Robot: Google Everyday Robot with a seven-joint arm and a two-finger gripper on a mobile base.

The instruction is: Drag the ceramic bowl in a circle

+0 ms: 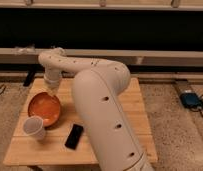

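Ceramic bowl, one, one cup, jaws at rim

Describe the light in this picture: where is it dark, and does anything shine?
In the camera view, the background behind the table is almost black, while the wooden table is evenly lit. The white arm is the brightest thing. The ceramic bowl shows a soft sheen on its orange inside, no hard glare. The tool, at the bowl's far rim, looks dimmer.

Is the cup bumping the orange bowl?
Cannot tell. In the camera view the cup overlaps the bowl at its near rim, hiding any gap. The claw is at the far rim.
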